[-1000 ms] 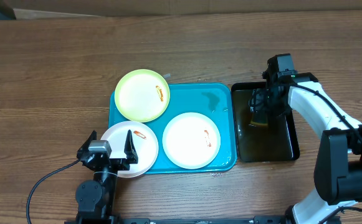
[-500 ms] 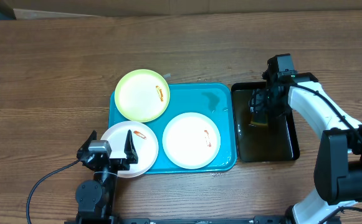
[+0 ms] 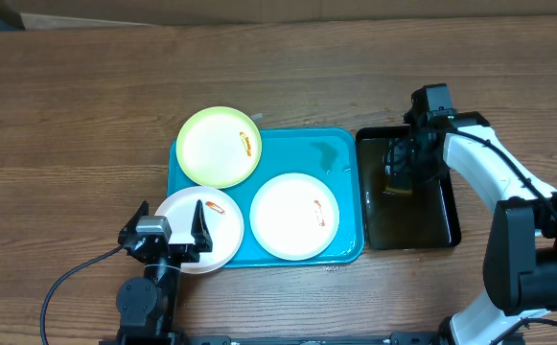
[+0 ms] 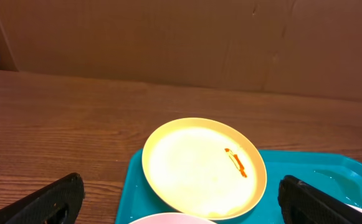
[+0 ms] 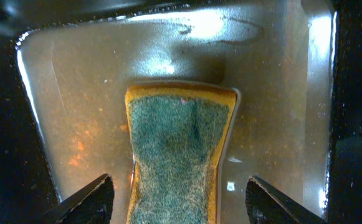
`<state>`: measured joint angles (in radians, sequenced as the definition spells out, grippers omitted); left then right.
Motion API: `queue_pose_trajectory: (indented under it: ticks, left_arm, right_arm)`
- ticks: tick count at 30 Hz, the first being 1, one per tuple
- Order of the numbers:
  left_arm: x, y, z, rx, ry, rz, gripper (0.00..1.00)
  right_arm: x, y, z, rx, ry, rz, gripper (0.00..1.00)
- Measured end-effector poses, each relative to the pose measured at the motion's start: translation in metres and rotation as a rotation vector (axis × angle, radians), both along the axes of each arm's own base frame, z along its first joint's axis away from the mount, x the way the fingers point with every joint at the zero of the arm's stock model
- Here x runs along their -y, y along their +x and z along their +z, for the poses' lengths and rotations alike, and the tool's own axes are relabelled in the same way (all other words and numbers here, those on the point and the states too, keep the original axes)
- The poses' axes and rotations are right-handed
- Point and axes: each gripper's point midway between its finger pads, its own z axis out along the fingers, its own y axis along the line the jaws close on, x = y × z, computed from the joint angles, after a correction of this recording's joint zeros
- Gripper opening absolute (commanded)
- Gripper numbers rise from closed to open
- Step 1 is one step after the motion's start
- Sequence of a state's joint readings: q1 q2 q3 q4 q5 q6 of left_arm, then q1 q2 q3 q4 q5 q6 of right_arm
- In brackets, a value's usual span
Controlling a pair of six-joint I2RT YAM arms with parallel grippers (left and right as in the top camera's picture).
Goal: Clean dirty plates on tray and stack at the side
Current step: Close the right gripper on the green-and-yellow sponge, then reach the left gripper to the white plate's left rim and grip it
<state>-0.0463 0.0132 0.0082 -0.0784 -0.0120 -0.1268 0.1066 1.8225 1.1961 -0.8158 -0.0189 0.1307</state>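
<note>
The table (image 3: 86, 96) carries the tray (image 3: 307, 153), which lies flat with its long axis running from my left side to my right. The black tray (image 3: 412, 225) sits just beside the tray's right end, its long axis crosswise to the tray's.

Three plates lie flat, face up. The white plate (image 3: 294, 216) rests wholly inside the tray, towards its near edge. The second white plate (image 3: 206, 225) overhangs the tray's near-left corner, and the green plate (image 3: 219, 146) overhangs its far-left corner. Each carries an orange-red smear (image 3: 245, 145).

My left jaws stand wide apart at the tray's near-left corner, over the near edge of the second white plate, holding nothing. My right jaws are apart too, beyond the tray's right end, one on each side of the sponge (image 5: 181, 149), with a gap on both sides.

Nothing has shifted over the last second: the plates, both arms and the sponge sit as they did.

Only the overhead view takes in all three plates. My left wrist view shows the green plate, a sliver of white rim and a brown cardboard wall (image 4: 168, 37) behind the tray. Only my right wrist view shows the sponge plainly: green face up, lying lengthwise between my jaws in a brownish wet film.
</note>
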Motion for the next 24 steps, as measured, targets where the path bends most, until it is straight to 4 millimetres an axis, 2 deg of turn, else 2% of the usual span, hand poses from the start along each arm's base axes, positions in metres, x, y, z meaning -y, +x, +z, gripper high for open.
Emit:
queue_pose_trajectory:
  ticks: [10,11,12,14,15,18,19,20,21,24]
  left_arm:
    - [0.0,0.0,0.0,0.0,0.0,0.0,1.0]
    - [0.0,0.0,0.0,0.001,0.0,0.0,1.0]
    - [0.0,0.0,0.0,0.001,0.0,0.0,1.0]
    - [0.0,0.0,0.0,0.002,0.0,0.0,1.0]
    - [0.0,0.0,0.001,0.003,0.0,0.0,1.0]
    - [0.0,0.0,0.005,0.019,-0.001,0.0,1.0]
    - [0.0,0.0,0.006,0.021,-0.001,0.0,1.0]
    - [0.0,0.0,0.007,0.023,0.0,0.0,1.0]
    - [0.0,-0.001,0.013,0.03,0.003,0.001,1.0]
    - [-0.005,-0.006,0.034,0.027,0.016,0.026,1.0]
  right_arm:
    - [-0.004,-0.022,-0.008,-0.084,0.037,-0.042,0.64]
    - [-0.005,-0.024,-0.012,-0.089,0.043,-0.047,0.61]
    - [-0.006,-0.027,-0.015,-0.094,0.047,-0.05,0.55]
    - [-0.006,-0.031,-0.021,-0.098,0.054,-0.059,0.27]
    - [-0.006,-0.032,-0.024,-0.1,0.056,-0.06,0.17]
    - [-0.006,-0.036,-0.026,-0.111,0.054,-0.067,0.04]
    - [-0.005,-0.037,-0.027,-0.112,0.048,-0.062,0.04]
    - [-0.004,-0.037,-0.027,-0.113,0.042,-0.067,0.34]
    - [-0.002,-0.039,-0.027,-0.122,0.033,-0.072,0.52]
    - [0.002,-0.045,-0.022,-0.157,0.01,-0.075,0.64]
